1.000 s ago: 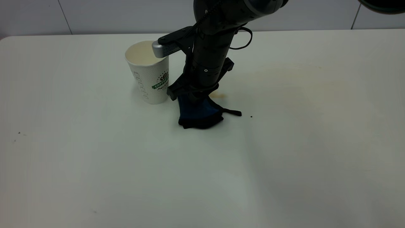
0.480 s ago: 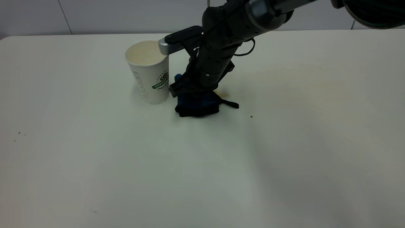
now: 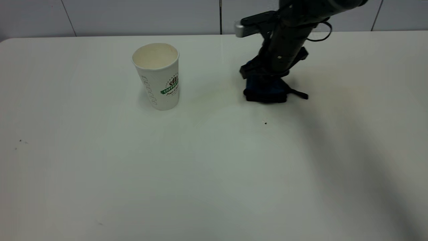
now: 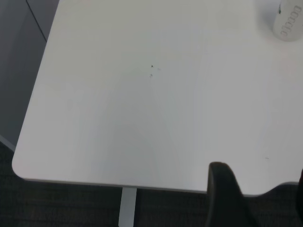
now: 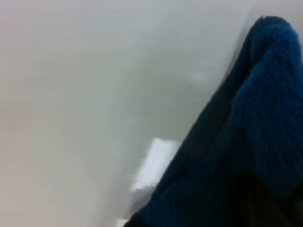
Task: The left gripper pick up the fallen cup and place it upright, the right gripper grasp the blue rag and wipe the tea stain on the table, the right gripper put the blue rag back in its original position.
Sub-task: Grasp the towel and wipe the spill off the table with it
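A white paper cup with a green logo stands upright at the table's back left; its base also shows in the left wrist view. My right gripper is shut on the blue rag and presses it on the table at the back right, well to the right of the cup. The rag fills the right side of the right wrist view. No tea stain shows on the table near the cup. My left gripper is out of the exterior view; one dark finger shows past the table's edge.
The white table carries a small dark speck in front of the rag and faint specks at the left. A grey wall runs behind the table's back edge.
My right gripper has dragged the blue rag from beside the cup to the right and towards the back. The brown spot next to the rag no longer shows. The cup has not moved.
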Available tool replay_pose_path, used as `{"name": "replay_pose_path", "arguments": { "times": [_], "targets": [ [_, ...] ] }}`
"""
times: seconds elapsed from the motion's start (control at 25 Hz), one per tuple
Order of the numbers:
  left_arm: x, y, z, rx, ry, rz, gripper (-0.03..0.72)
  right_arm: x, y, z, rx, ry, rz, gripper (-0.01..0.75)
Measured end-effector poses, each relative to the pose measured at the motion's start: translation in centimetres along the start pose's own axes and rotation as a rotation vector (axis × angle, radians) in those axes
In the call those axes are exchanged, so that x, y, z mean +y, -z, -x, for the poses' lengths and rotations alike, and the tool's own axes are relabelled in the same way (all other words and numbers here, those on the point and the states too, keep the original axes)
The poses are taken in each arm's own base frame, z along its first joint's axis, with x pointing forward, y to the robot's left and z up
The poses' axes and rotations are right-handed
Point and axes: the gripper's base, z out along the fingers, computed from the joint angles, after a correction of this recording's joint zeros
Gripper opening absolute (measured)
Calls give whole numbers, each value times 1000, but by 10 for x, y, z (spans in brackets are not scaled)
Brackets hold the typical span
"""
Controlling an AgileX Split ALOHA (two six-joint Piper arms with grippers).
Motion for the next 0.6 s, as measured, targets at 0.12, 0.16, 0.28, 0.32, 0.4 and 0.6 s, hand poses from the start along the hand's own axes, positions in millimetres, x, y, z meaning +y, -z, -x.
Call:
{"name": "replay_pose_path", "arguments": {
  "times": [0.12, 0.16, 0.28, 0.32, 0.4, 0.6],
  "targets": [
    [0, 0, 0, 0, 0, 0, 400, -37, 6, -7, 69, -43, -34, 98],
    [0, 0, 0, 0, 0, 0, 400, -53, 9, -10, 101, -62, -49, 104],
    [0, 0, 0, 0, 0, 0, 400, -92, 20, -20, 178, -118, -80, 123],
    [0, 0, 0, 0, 0, 0, 400, -105, 23, -25, 204, -140, -89, 133],
    [0, 0, 0, 0, 0, 0, 400, -127, 29, -32, 232, -180, -102, 165],
    [0, 0, 0, 0, 0, 0, 400, -152, 47, -35, 263, -239, -100, 427]
  ]
}}
